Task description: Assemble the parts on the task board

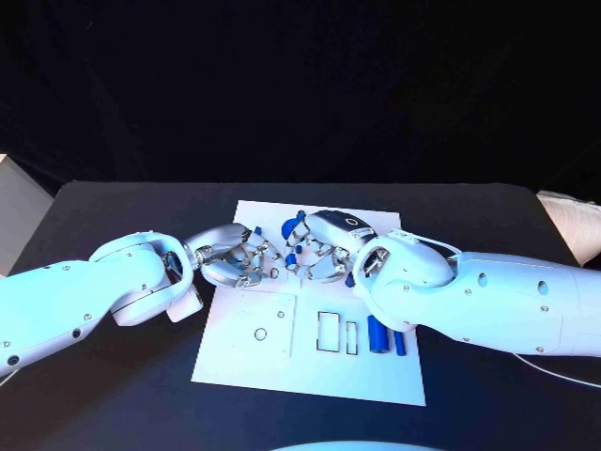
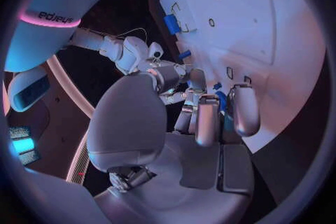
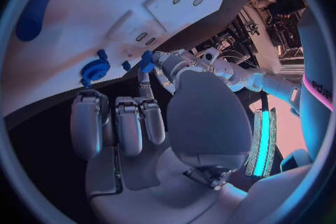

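Nearest the robot, on the task board's (image 1: 254,362) near part, two blue bars (image 1: 383,335) are lying side by side just right of a pair of narrow rectangular slots (image 1: 337,333), and a small round hole (image 1: 260,334) is sitting in a raised square panel to the left. None of these near parts is being touched.

Farther in, at the board's middle, the two hands are meeting fingertip to fingertip. The left hand (image 1: 230,256) is reaching in from the left with its fingers extended toward a small blue piece (image 2: 222,99) between the fingertips; in the left wrist view the piece seems to be lying against those fingers, but I cannot tell whether it is truly pinched or merely touched. The right hand (image 1: 331,244) is coming in from the right with fingers curled down over the same spot; whether it is grasping anything I cannot tell either. Just beyond, a blue round knob-like part (image 3: 94,70) is standing on the board, and a larger blue oval part (image 3: 33,12) is lying at the board's right side.

The risk here, as I judge it, is crowding: both sets of fingers are working in one tight spot, so a small piece could slip out during a handover, or a finger could be knocking the nearby knob askew.
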You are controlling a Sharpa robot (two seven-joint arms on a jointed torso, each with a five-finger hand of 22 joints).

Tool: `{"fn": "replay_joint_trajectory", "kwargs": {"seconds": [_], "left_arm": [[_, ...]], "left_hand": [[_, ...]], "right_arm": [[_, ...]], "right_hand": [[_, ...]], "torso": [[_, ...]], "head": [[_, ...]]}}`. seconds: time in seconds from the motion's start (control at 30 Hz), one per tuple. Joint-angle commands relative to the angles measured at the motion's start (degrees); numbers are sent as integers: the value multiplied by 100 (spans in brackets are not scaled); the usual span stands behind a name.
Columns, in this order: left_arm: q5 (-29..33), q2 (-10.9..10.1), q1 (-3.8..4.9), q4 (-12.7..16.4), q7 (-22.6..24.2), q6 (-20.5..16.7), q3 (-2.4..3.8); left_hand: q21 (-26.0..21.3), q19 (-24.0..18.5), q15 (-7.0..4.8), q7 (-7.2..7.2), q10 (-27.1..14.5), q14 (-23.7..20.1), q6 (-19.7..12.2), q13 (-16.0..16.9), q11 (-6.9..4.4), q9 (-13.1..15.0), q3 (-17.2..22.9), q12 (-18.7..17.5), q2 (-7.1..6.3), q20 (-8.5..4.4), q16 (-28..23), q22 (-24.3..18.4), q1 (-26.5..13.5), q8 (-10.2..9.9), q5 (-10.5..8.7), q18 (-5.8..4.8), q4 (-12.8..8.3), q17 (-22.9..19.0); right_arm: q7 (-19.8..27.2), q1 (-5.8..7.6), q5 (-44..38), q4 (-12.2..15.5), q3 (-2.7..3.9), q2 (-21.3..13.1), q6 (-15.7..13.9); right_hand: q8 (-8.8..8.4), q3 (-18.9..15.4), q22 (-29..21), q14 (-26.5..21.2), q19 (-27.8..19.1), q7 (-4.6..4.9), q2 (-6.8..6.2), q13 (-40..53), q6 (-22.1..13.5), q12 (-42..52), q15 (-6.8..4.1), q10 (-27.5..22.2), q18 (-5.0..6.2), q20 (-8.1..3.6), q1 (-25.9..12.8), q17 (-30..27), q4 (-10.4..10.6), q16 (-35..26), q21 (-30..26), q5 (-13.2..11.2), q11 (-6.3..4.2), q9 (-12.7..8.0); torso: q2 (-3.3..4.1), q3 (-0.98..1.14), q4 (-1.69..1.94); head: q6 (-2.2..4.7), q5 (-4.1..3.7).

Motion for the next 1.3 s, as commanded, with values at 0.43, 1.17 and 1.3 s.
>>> {"fn": "replay_joint_trajectory", "kwargs": {"seconds": [0.43, 1.17, 1.3], "left_arm": [[-9, 22, 0, 3, -10, 118, 3], [39, 17, 0, -22, 4, 130, 3], [41, -35, 1, -59, 0, 121, 4]], "left_hand": [[24, 17, -37, 2, -4, 315, 38, 1, -24, 2, 27, 34, 57, -32, 28, 8, 6, -11, 27, -84, -7, 755], [24, 14, -39, -22, 2, 321, 34, 18, -32, 1, 31, 51, 60, -31, 35, 7, -2, -17, 34, -84, -17, 772], [26, 16, -40, -22, -3, 320, 38, 10, -33, 2, 30, 47, 60, -32, 34, 10, -4, -16, 35, -84, -18, 769]], "right_arm": [[33, 0, -157, 63, 3, 16, -16], [-3, 1, -166, 8, 3, 45, 18], [-22, 1, -183, -9, 3, 43, 12]], "right_hand": [[34, 15, 971, 606, 188, -1, -3, 1385, -18, 13, -37, 505, -96, -30, 29, 1499, -19, 21, 41, 39, -57, 9], [37, 16, 972, 606, 188, 0, -2, 1385, -18, 11, -37, 505, -97, -31, 38, 1498, -24, 21, 41, 35, -56, 12], [38, 17, 974, 606, 190, 1, -1, 1387, -18, 15, -37, 507, -97, -31, 39, 1501, -24, 22, 44, 32, -55, 14]], "torso": [[3, 1, -2], [-6, 0, -3], [-3, 2, -2]], "head": [[-11, 7], [-9, -14], [-5, -19]]}}
